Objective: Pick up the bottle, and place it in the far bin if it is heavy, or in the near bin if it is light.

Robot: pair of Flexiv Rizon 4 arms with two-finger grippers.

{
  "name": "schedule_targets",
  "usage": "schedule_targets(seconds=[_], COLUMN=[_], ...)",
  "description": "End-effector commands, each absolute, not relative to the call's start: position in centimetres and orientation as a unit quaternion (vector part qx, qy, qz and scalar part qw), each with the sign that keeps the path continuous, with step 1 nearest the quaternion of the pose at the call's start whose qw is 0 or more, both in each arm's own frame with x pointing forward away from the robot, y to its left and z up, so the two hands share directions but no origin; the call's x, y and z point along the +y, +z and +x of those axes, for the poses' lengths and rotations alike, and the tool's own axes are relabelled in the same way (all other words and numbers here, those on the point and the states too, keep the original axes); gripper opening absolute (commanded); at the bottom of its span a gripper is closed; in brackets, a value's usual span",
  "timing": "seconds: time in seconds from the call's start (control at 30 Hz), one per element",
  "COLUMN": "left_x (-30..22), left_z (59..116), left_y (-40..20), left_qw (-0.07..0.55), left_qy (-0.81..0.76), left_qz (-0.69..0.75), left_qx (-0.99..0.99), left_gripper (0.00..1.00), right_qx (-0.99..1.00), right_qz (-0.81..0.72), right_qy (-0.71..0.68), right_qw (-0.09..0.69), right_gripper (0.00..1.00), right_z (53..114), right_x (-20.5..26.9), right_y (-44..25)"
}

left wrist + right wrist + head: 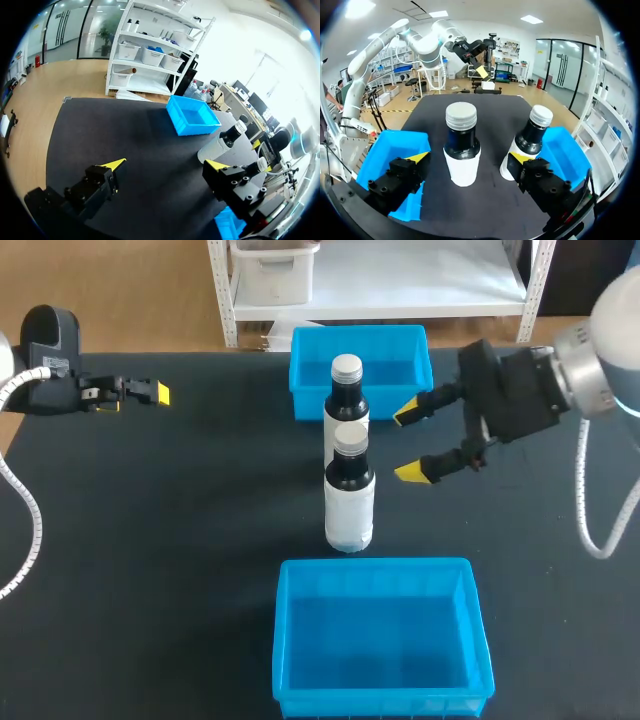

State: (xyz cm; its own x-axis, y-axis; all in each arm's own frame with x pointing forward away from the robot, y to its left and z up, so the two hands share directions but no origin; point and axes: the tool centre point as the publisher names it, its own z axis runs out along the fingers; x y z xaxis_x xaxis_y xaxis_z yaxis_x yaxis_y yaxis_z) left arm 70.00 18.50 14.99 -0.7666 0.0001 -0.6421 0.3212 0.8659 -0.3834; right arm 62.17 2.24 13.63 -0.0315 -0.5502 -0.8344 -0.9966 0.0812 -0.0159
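Bottles: near bottle [349, 495] and far bottle [347, 390] upright mid-table, between far bin [310, 370] at 12 and near bin [300, 640] at 6 | right gripper [409, 444] at their 3 o'clock, jaws spread, likely lined up for a side grasp | left gripper [150, 392] at 9, jaws spread, kept clear

We count two bottles: near bottle [349, 502], far bottle [347, 400] at its twelve o'clock. Two bins: far bin [305, 380], near bin [380, 635]. Two grippers: left gripper [150, 393], right gripper [410, 443].

Nothing seems legible on the near bottle [349, 502] or far bottle [347, 400].
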Motion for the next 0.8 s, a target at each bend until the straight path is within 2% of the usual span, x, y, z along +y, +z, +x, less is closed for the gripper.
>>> schedule_targets(seconds=[0.03, 0.8], left_x=[18.5, 18.5], left_z=[70.0, 70.0], left_y=[15.0, 15.0], left_qw=[0.330, 0.330], left_qy=[-0.243, -0.243], left_qz=[0.088, 0.088], left_qx=[0.908, 0.908], left_gripper=[1.00, 1.00], right_qx=[0.646, 0.657], right_qz=[-0.597, -0.592], right_qy=[0.320, 0.330], right_qw=[0.352, 0.330], right_gripper=[1.00, 1.00], right_z=[62.3, 61.7], right_x=[3.4, 7.7], right_y=[13.2, 12.0])
